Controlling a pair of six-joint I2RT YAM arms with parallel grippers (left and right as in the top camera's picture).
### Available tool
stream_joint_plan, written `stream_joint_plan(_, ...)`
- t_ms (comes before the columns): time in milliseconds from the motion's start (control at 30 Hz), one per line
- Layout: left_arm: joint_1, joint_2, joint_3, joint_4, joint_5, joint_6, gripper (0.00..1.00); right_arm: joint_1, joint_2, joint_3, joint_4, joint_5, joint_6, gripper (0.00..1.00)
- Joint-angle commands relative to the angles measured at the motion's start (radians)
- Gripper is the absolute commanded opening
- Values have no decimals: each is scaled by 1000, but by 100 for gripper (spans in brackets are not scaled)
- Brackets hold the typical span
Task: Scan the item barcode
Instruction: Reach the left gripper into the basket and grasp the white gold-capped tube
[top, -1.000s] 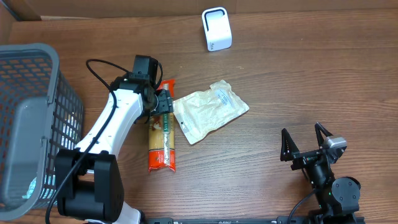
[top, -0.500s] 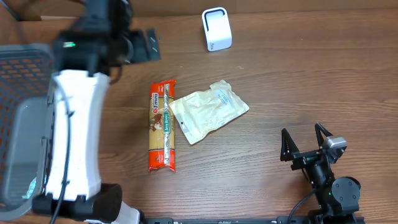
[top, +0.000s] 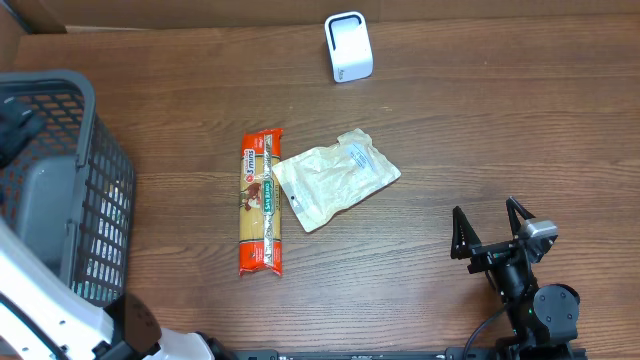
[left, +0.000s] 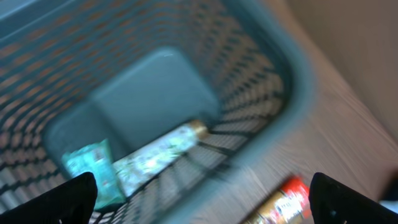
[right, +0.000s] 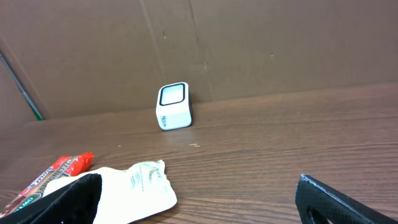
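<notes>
A red and yellow spaghetti packet (top: 262, 200) lies lengthwise on the table, with a white pouch (top: 335, 178) touching its right side. The white barcode scanner (top: 348, 46) stands at the back. My left gripper (left: 208, 202) hangs open and empty above the grey basket (top: 60, 90); its blurred wrist view shows the basket wall (left: 292, 68) and the spaghetti packet (left: 283, 202) beyond it. My right gripper (top: 492, 228) rests open at the front right, empty. Its view takes in the scanner (right: 173, 106), the pouch (right: 134, 183) and the packet's red end (right: 59, 169).
Inside the basket lie a teal packet (left: 87, 165) and a long pale packet (left: 158, 155). A cardboard wall (right: 249, 43) closes the back of the table. My white left arm (top: 40, 300) rises along the front left edge.
My left gripper opened off the spaghetti packet, rose and swung left to above the basket. The packet and pouch stayed where they were. The right arm has not moved.
</notes>
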Motion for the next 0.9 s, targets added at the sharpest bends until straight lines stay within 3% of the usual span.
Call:
stream_joint_plan(0,101,5,-62,24,47,-40,100,10,-11,-11,3,10,3,100)
stream_joint_plan(200,167,5,-275,80,-58,-14,100,10,-11,-11,3,10,3,100)
stream_joint_plan(500,167,5,-653,330,-23,282,100,10,-11,-11,3,10,3,100)
stream_joint_plan(700,166,6,-864,506,-15,393,100,10,-11,-11,3,10,3,100)
stream_joint_plan(867,166,9,-1019,654,111,556,99,10,-11,-11,3,10,3,100)
